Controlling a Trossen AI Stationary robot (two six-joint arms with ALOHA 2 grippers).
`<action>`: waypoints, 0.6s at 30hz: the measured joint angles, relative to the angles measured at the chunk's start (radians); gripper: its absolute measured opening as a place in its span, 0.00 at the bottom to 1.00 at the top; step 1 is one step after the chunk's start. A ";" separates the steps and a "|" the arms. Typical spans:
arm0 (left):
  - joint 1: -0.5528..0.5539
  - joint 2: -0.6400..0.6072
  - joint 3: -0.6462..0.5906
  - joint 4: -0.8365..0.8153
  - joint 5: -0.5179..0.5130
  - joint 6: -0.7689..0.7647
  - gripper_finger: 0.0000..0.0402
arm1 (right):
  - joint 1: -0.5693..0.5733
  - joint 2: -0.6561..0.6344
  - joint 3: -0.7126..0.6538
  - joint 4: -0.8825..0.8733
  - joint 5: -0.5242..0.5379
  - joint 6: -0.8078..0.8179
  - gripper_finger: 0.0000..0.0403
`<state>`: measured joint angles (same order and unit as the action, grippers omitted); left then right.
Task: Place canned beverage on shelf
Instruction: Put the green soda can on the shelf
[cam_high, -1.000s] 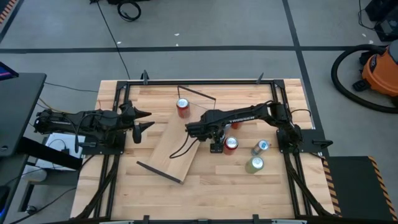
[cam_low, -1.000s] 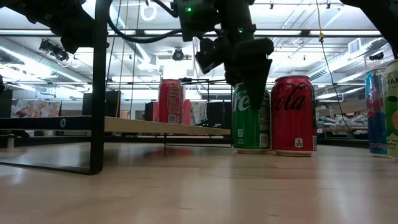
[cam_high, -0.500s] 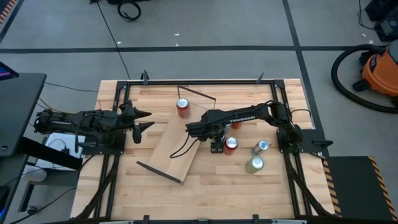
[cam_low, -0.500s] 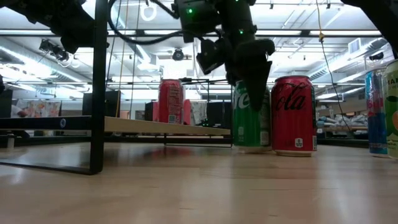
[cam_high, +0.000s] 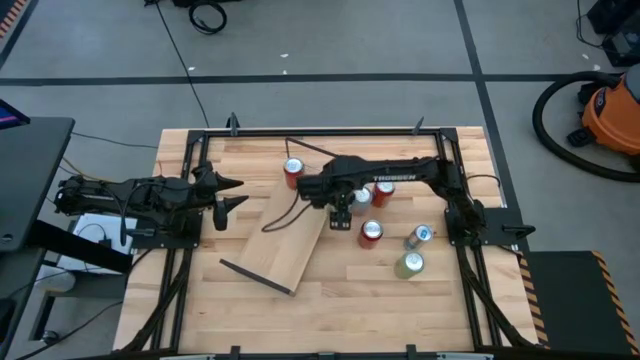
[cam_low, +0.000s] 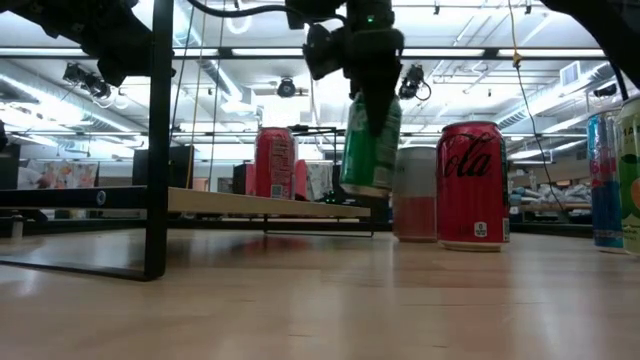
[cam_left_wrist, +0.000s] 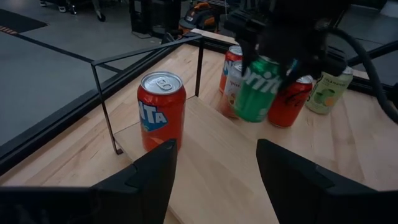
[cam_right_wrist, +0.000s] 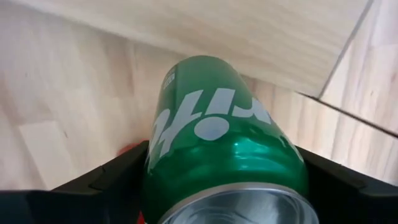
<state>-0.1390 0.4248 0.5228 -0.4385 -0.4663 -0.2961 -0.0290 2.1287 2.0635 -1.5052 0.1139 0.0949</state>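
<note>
Green soda can (cam_low: 370, 145), standing on the table a second ago, now hangs tilted in the right gripper (cam_low: 372, 118) clamped around it, above the light-wood plank shelf's (cam_high: 290, 235) edge; left gripper (cam_high: 228, 194) waits open.

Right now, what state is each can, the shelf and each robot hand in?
Green can: lifted, tilted, held.
Right gripper: shut on green can.
Left gripper: open, idle at the table's left.
Orange can: upright on shelf.
Red can: upright on table.
Shelf: lying skewed on table.
</note>
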 joint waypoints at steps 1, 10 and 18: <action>0.000 0.000 0.000 0.000 0.000 0.000 0.58 | -0.008 0.000 0.003 0.004 0.000 -0.005 0.82; 0.000 0.000 0.000 0.000 0.000 0.000 0.58 | -0.088 -0.001 0.017 0.127 -0.002 -0.036 0.82; 0.000 0.000 0.000 0.000 0.000 0.000 0.58 | -0.135 0.014 0.016 0.189 0.012 -0.017 0.82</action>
<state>-0.1390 0.4252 0.5228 -0.4386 -0.4664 -0.2962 -0.1643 2.1423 2.0793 -1.3158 0.1257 0.0783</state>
